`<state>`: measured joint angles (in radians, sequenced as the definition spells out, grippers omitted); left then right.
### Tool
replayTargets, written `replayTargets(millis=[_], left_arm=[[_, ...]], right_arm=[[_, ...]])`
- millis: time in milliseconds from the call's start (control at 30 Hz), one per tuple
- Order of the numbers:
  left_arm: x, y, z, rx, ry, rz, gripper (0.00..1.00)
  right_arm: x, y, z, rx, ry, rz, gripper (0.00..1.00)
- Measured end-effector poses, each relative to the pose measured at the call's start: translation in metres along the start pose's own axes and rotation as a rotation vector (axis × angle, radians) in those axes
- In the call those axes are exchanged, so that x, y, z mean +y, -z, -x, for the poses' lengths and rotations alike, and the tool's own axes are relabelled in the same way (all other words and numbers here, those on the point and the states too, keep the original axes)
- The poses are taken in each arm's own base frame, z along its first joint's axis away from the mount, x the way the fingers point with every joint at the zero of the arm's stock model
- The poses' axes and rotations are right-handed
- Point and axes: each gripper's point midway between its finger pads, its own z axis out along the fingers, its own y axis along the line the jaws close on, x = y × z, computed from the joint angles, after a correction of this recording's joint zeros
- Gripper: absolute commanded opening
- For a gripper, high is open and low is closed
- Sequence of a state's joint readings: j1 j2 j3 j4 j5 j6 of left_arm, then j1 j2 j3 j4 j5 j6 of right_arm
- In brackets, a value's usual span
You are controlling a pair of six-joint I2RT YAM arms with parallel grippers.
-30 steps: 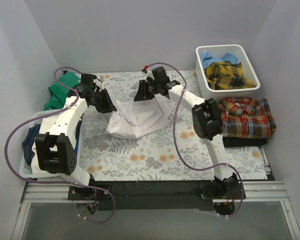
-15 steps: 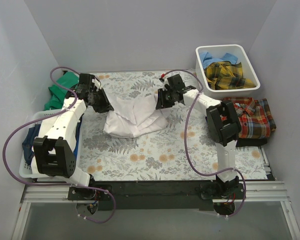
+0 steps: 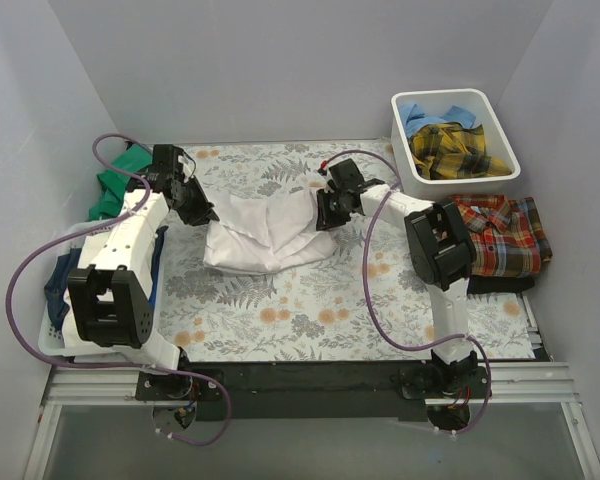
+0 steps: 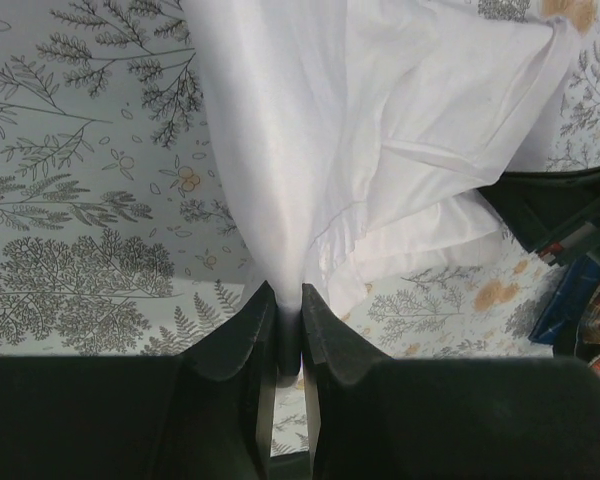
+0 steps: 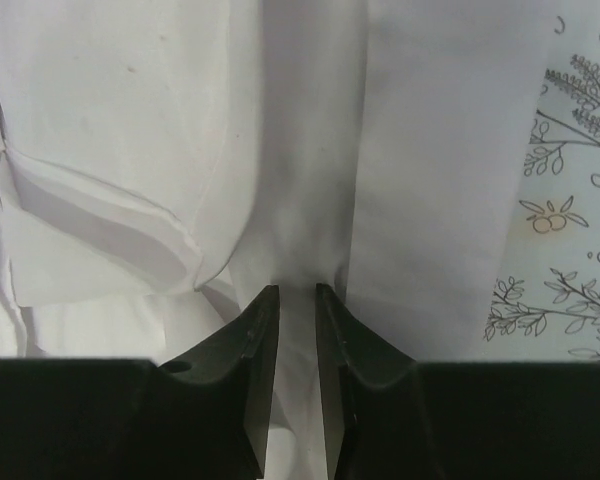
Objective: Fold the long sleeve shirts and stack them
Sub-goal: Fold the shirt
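Observation:
The plain white shirt [image 3: 265, 232] lies bunched on the floral cover in mid table. My left gripper [image 3: 202, 214] is shut on its left edge; the wrist view shows white cloth [image 4: 280, 150] pinched between the fingers [image 4: 242, 340]. My right gripper [image 3: 325, 217] is shut on its right edge, with cloth [image 5: 300, 150] between the fingers [image 5: 255, 340]. The red-orange-navy plaid shirt [image 3: 495, 235] lies folded at the right. The yellow-dark plaid shirt [image 3: 455, 148] and the light blue shirt [image 3: 420, 114] sit in the white bin [image 3: 500, 125].
Green cloth [image 3: 115, 185] lies at the far left. A white basket [image 3: 55, 300] with dark blue cloth stands at the near left. A dark folded item [image 3: 490, 285] lies under the red plaid shirt. White walls enclose the table.
Both grippers have moved apart with the white shirt. The right gripper moved right and toward the table; the shirt is now about as wide as before.

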<state>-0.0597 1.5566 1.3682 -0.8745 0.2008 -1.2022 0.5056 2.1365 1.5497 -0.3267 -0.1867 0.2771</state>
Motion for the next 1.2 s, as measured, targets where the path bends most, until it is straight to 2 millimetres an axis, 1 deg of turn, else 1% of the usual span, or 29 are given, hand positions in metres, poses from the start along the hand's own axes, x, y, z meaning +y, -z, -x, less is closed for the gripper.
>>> replayTargets(millis=[67, 200, 300, 400, 500, 567, 700, 800, 867, 1000, 1100, 1200], left_arm=[[0.0, -0.001, 0.006, -0.005, 0.006, 0.006, 0.13], [-0.005, -0.002, 0.021, -0.022, 0.006, 0.009, 0.12], [-0.007, -0.003, 0.03, -0.036, -0.004, 0.018, 0.12], [-0.003, -0.006, 0.037, -0.046, -0.022, 0.054, 0.12], [0.005, -0.005, 0.042, -0.058, -0.04, 0.101, 0.11], [0.007, -0.002, 0.045, -0.066, -0.047, 0.121, 0.11], [0.007, 0.001, 0.048, -0.073, -0.052, 0.128, 0.08], [0.002, 0.0, 0.044, -0.07, -0.069, 0.126, 0.07], [-0.005, -0.002, 0.039, -0.068, -0.092, 0.128, 0.07], [-0.029, -0.009, 0.018, -0.048, -0.159, 0.117, 0.07], [-0.047, -0.012, 0.003, -0.036, -0.195, 0.1, 0.07], [-0.06, -0.013, -0.01, -0.021, -0.217, 0.084, 0.07]], right_arm=[[0.0, 0.002, -0.005, -0.002, 0.005, -0.015, 0.3], [0.004, 0.012, -0.026, 0.013, 0.012, -0.041, 0.29], [0.018, 0.018, -0.046, 0.041, 0.023, -0.041, 0.29], [0.038, 0.018, -0.06, 0.07, 0.046, -0.026, 0.3], [0.052, 0.017, -0.068, 0.086, 0.059, -0.012, 0.3], [0.057, 0.018, -0.071, 0.1, 0.063, -0.006, 0.3], [0.06, 0.02, -0.074, 0.121, 0.058, -0.004, 0.3], [0.062, 0.021, -0.072, 0.128, 0.049, -0.001, 0.3], [0.065, 0.022, -0.069, 0.127, 0.042, 0.002, 0.3], [0.071, 0.022, -0.058, 0.108, 0.042, 0.017, 0.29], [0.075, 0.023, -0.054, 0.101, 0.04, 0.03, 0.3], [0.078, 0.024, -0.052, 0.097, 0.037, 0.039, 0.3]])
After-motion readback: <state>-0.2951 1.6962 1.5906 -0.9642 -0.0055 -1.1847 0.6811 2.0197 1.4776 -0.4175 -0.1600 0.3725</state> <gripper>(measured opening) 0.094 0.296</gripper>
